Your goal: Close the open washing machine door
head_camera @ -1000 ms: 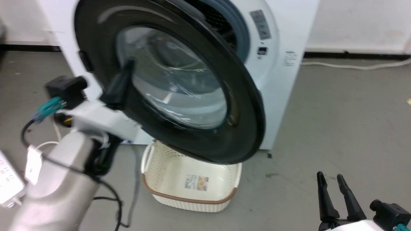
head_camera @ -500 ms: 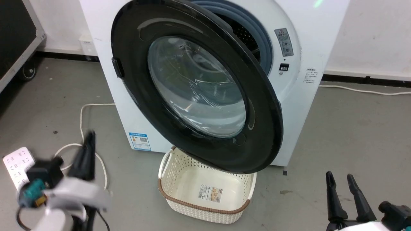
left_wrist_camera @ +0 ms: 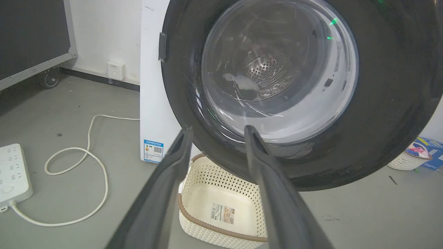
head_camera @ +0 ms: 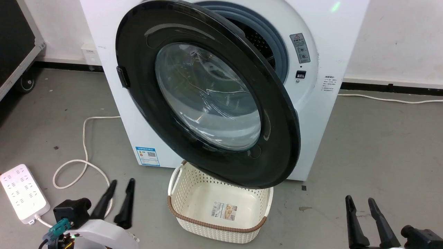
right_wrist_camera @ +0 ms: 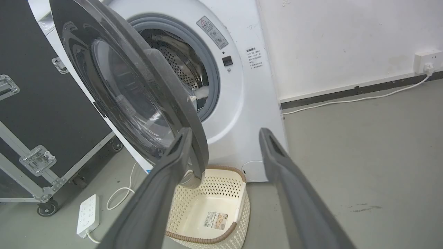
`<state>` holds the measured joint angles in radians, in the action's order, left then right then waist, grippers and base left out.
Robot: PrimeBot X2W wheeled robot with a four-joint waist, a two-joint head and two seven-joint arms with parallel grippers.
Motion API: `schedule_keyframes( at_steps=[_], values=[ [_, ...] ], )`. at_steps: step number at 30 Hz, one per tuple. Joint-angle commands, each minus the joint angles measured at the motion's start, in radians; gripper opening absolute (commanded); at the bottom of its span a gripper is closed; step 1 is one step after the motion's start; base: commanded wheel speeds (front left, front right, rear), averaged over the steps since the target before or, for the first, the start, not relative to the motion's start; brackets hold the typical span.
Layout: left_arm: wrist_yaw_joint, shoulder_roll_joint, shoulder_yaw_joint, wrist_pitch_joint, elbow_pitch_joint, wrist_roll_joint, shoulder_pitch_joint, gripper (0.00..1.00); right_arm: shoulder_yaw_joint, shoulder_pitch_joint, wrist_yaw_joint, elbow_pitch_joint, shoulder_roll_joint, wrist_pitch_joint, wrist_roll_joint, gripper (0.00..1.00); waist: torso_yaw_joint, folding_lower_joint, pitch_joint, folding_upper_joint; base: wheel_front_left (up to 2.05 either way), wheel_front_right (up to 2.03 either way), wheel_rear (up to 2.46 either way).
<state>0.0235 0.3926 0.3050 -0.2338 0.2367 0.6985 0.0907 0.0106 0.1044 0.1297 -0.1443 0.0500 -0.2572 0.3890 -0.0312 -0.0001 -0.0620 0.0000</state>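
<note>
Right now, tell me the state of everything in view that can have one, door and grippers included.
washing machine door: open, swung partway out, unlatched.
washing machine: drum mouth uncovered.
left gripper: open, empty, clear of the door.
right gripper: open, empty.
basket: upright on the floor, empty but for a label.
power strip: flat on the floor, sockets unused.

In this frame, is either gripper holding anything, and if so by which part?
Nothing is held. The left gripper and the right gripper are both open and empty, clear of the washing machine door, which stands open.
</note>
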Motion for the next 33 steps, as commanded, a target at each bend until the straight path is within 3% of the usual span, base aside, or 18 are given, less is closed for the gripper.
schedule_keyframes(
  at_steps=[1,10,12,17,23,27,33],
  values=[
    [0.000,0.001,-0.004,-0.005,0.003,0.002,-0.014,1.00,-0.006,0.010,0.001,-0.001,0.000,-0.005,-0.013,1.00,-0.001,0.0001,0.000,0.0000,0.00,0.00,0.00],
    [0.010,0.003,-0.009,-0.020,-0.018,-0.044,-0.017,1.00,-0.004,0.006,0.001,-0.004,0.000,0.000,-0.114,1.00,0.003,0.0001,-0.001,0.0000,0.00,0.00,0.00],
    [0.012,-0.001,-0.010,-0.021,-0.021,-0.048,-0.016,1.00,0.006,0.003,0.001,-0.004,0.000,0.006,-0.132,0.00,0.005,0.0001,0.000,0.0000,0.00,0.00,0.00],
    [0.019,-0.009,-0.017,-0.024,-0.032,-0.059,-0.013,1.00,-0.012,-0.016,0.001,0.014,0.000,0.049,-0.150,0.00,0.012,0.0001,0.007,0.0000,0.00,0.00,0.00],
    [0.016,-0.011,-0.020,-0.025,-0.044,-0.060,-0.006,1.00,-0.138,-0.092,0.001,0.016,0.000,0.125,-0.139,0.00,0.041,0.0001,0.031,0.0000,0.00,0.00,0.00],
    [0.014,-0.009,-0.022,-0.025,-0.053,-0.062,-0.003,1.00,-0.182,-0.182,0.001,-0.045,0.000,0.143,-0.138,0.00,0.057,0.0001,0.053,0.0000,0.00,0.00,0.00],
    [0.008,-0.010,-0.026,-0.025,-0.060,-0.055,0.012,1.00,-0.171,-0.319,0.001,-0.183,0.000,0.121,-0.143,0.00,0.077,0.0001,0.098,0.0000,0.00,0.00,0.00]
  ],
)
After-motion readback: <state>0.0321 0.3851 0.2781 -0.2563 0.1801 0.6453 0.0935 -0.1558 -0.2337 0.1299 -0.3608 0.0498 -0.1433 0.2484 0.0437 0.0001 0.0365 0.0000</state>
